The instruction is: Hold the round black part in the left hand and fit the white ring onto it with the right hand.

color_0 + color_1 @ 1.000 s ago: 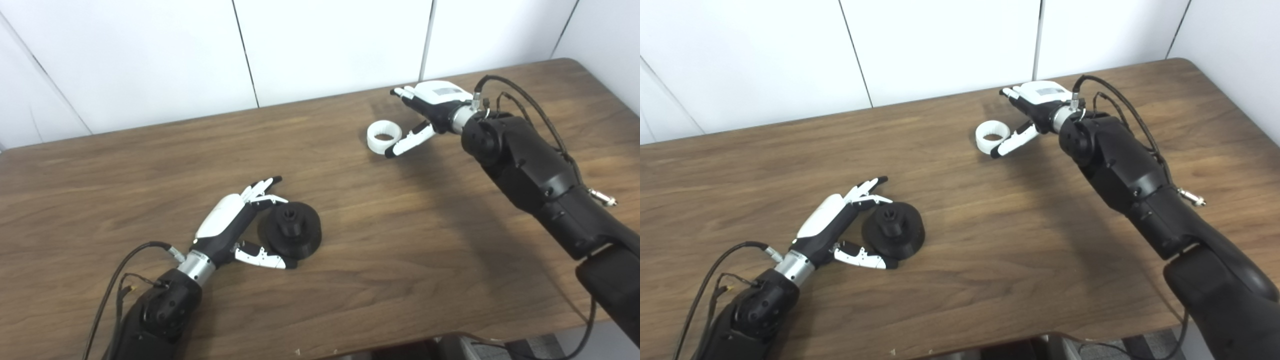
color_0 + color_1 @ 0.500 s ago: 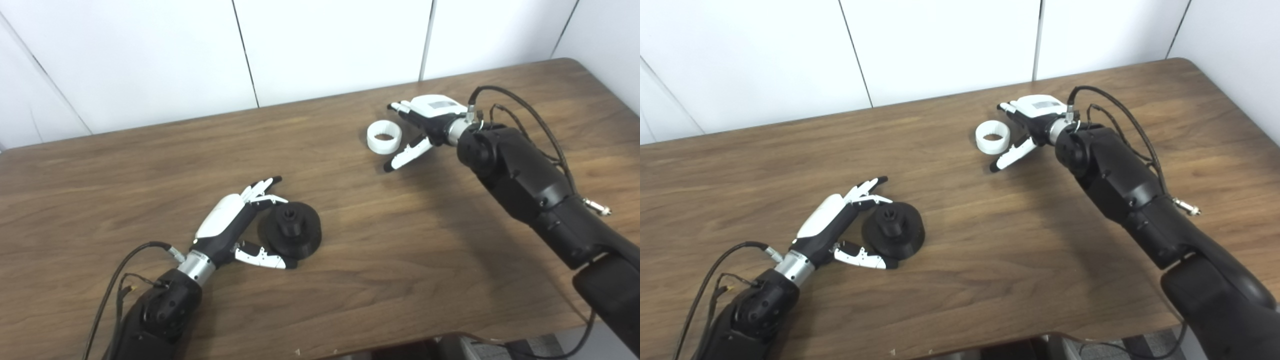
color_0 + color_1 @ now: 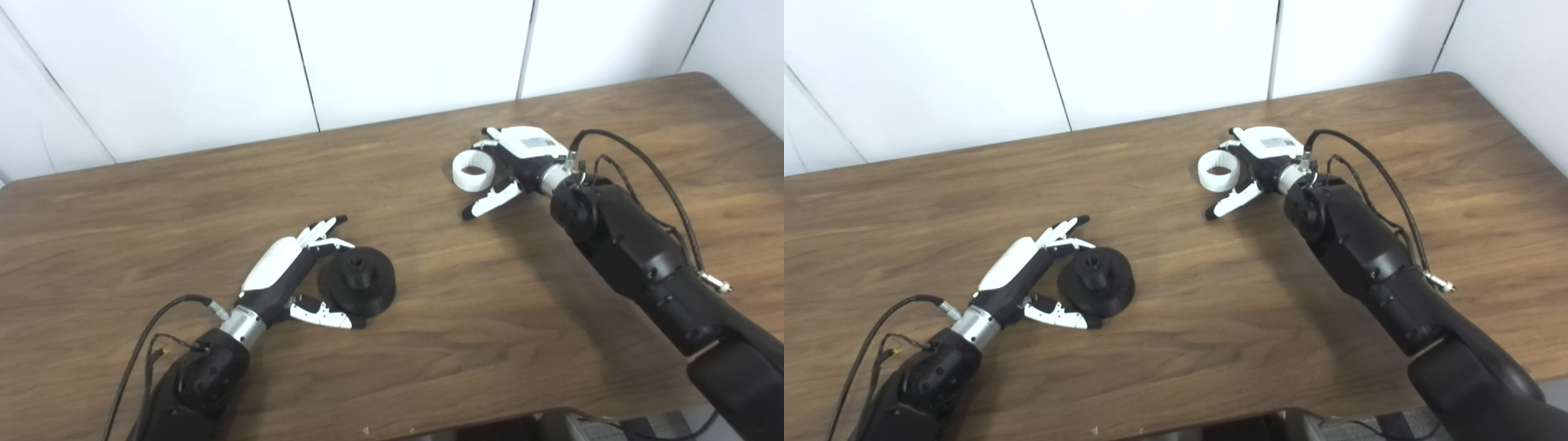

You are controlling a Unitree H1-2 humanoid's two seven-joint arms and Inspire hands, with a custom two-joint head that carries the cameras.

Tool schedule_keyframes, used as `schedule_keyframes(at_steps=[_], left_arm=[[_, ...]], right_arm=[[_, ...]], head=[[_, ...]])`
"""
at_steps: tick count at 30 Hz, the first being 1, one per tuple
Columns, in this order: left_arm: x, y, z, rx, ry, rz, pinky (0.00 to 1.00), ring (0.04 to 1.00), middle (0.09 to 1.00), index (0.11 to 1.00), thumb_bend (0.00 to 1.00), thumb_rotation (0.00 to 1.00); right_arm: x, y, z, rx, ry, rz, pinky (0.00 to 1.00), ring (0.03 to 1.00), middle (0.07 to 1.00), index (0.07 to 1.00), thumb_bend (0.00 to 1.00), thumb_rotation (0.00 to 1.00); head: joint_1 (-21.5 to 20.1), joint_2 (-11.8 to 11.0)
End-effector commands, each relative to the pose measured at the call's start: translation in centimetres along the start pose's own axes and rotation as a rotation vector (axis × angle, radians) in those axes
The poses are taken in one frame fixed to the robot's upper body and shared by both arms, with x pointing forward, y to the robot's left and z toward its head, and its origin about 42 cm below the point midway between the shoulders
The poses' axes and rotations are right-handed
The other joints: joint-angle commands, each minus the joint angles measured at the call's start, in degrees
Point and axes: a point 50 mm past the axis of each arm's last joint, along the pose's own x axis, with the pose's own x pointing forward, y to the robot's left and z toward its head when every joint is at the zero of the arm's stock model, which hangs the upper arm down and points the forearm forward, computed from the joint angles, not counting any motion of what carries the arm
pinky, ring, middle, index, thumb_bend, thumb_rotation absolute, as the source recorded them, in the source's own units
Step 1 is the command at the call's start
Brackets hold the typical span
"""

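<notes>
The round black part lies flat on the wooden table, left of centre, with its hub facing up. My left hand lies open beside its left side. The fingers reach past its far edge and the thumb lies along its near edge. The white ring lies on the table at the back right. My right hand is open just right of the ring. Its fingers curl at the ring's far right side and its thumb stretches out in front, apart from the ring.
White wall panels stand behind the table's far edge. The table's right corner is near the right arm. Cables loop off the right forearm, and another cable runs from the left wrist.
My right hand has come down and nearer, closing in on the ring's right side, with its fingers now at the ring. The left hand and black part have not moved. The camera shifted slightly.
</notes>
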Motion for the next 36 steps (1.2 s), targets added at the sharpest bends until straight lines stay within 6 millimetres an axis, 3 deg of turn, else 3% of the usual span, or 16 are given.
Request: schedule_keyframes(at_steps=[1, 14, 26, 36], left_arm=[[-0.39, -0.15, -0.20, 0.013, 0.008, -0.020, 1.00, 1.000, 1.000, 0.664, 1.00, 0.37], [-0.64, -0.13, -0.29, 0.009, 0.008, -0.019, 1.00, 1.000, 1.000, 0.660, 1.00, 0.38], [-0.60, -0.10, -0.27, 0.010, 0.009, -0.023, 1.00, 1.000, 1.000, 0.659, 1.00, 0.38], [-0.66, 0.24, -0.10, 0.014, 0.016, -0.025, 1.00, 1.000, 1.000, 0.659, 1.00, 0.36]], right_arm=[[0.44, -2.11, 0.65, -0.003, -0.037, -0.099, 1.00, 1.000, 1.000, 0.807, 0.96, 0.57], [0.21, -1.95, 0.31, 0.006, -0.053, -0.154, 1.00, 1.000, 1.000, 0.728, 0.88, 0.54], [0.16, -1.93, 0.08, 0.019, -0.063, -0.211, 1.00, 1.000, 0.969, 0.631, 0.78, 0.45], [0.11, -2.30, -0.17, 0.015, -0.067, -0.234, 1.00, 1.000, 0.951, 0.608, 0.77, 0.40]], head=[[0.20, 0.22], [0.09, 0.54], [0.54, 0.82], [0.52, 0.97]])
